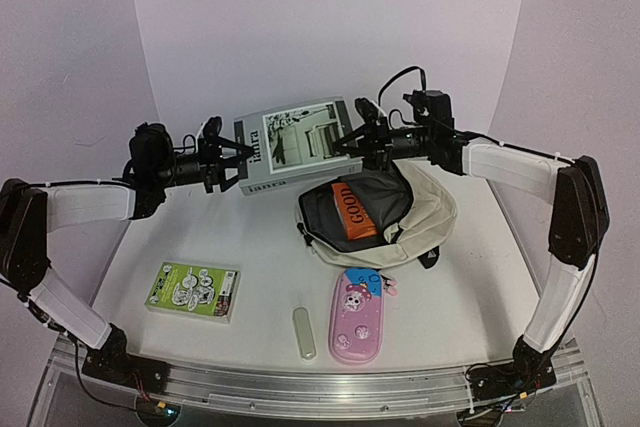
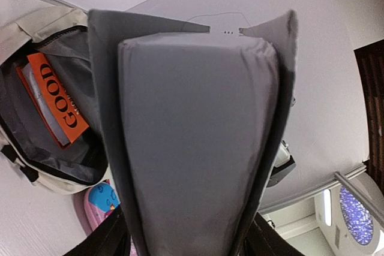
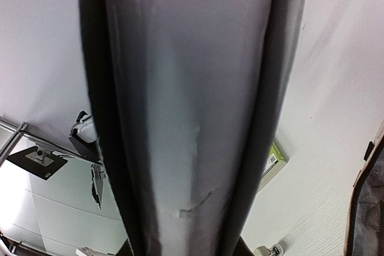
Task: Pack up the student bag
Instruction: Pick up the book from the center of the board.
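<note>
A grey hardback book hangs in the air behind the student bag, held at both ends. My left gripper is shut on its left end, and in the left wrist view the book fills the space between the fingers. My right gripper is shut on the right end, where the book blocks most of that wrist view. The cream bag lies open on the table, with an orange book marked GOOD inside against the grey lining.
A pink cartoon pencil case lies in front of the bag. A green book sits at the front left, and a small white stick lies between them. The table's near edge has a metal rail.
</note>
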`<action>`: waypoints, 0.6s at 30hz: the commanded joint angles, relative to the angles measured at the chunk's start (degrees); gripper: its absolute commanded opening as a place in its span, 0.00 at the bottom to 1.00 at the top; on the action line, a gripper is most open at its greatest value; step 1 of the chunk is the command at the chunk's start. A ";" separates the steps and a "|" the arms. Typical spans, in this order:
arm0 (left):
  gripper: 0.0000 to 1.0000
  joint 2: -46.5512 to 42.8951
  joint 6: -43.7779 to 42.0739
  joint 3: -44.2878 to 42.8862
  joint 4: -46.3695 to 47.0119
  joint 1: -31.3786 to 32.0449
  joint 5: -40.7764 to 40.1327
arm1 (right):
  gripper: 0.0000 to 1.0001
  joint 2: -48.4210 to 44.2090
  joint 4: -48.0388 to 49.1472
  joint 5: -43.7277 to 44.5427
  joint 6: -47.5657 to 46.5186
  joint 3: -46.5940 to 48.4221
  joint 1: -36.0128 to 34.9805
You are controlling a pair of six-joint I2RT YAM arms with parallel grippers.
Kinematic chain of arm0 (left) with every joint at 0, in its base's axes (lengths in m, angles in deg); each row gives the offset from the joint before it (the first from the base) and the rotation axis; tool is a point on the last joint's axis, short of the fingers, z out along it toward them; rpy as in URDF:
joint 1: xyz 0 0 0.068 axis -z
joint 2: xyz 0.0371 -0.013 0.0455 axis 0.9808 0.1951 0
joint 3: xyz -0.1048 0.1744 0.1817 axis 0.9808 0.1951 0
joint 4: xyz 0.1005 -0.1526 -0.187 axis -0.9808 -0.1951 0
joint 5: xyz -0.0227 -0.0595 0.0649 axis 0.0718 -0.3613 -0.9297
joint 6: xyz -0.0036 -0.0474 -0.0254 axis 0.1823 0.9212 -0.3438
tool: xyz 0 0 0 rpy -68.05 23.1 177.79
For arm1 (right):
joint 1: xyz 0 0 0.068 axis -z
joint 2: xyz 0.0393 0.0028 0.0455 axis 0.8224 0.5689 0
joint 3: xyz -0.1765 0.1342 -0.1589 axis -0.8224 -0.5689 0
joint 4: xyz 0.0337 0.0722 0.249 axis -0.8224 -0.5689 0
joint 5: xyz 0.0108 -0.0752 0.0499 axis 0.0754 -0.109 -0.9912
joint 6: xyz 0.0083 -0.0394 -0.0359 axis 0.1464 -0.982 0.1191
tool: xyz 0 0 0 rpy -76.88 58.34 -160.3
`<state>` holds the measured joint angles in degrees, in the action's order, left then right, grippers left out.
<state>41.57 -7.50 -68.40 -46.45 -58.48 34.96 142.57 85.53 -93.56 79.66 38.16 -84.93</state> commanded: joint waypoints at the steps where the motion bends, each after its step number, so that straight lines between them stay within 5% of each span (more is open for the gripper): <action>1: 0.53 1.57 5.32 0.87 12.59 0.20 3.86 | 0.16 0.14 5.35 -2.29 0.91 1.43 -0.75; 5: 0.45 3.13 9.29 2.24 19.59 0.21 3.77 | 0.22 1.78 5.79 -2.30 1.97 1.66 -0.90; 10: 0.30 3.43 10.08 3.53 19.92 0.14 0.70 | 0.61 2.86 4.53 1.88 1.92 1.99 0.45; 12: 0.25 2.85 8.76 3.87 16.87 0.09 -1.64 | 0.69 3.33 2.75 5.67 1.18 1.91 2.17; 18: 0.21 0.83 6.92 5.49 11.05 -0.84 -7.69 | 0.70 3.41 -26.85 31.40 -22.80 9.15 3.54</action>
<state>45.15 0.94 -63.49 -34.05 -58.62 32.12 146.00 75.96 -81.65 72.88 41.80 -82.16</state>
